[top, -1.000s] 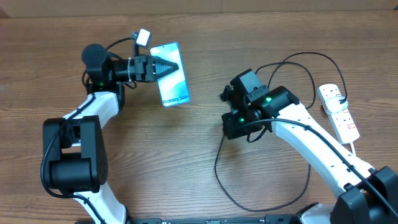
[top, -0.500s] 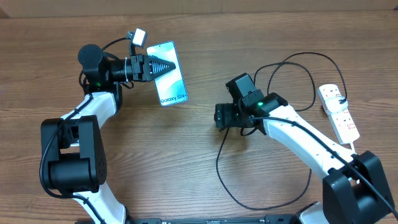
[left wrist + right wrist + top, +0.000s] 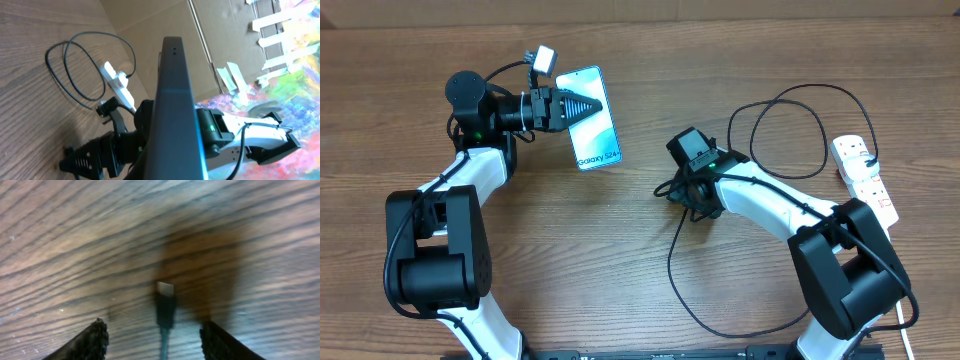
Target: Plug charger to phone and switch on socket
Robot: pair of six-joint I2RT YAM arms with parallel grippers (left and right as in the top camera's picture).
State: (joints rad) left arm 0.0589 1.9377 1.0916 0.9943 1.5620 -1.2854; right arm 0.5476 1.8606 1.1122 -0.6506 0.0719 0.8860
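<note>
The phone [image 3: 598, 140] is gripped at 1 long edge by the left gripper [image 3: 592, 108], which is clenched tight on it, over the far left part of the wooden table [image 3: 620, 270]. Its blue screen is turned up to the overhead camera, and in the left wrist view only its thin dark edge [image 3: 175, 100] is seen. The right gripper [image 3: 682, 192] is pointed down at the table near the middle. In the right wrist view its 2 fingers [image 3: 95, 341] are spread apart, and the small plug of the charger [image 3: 165, 300] is seen lying on the wood between them, touched by neither finger. The rest of the black charger [image 3: 669, 262] is laid in loops across the table. The socket [image 3: 863, 172] is found at the far right edge, well apart from both grippers.
</note>
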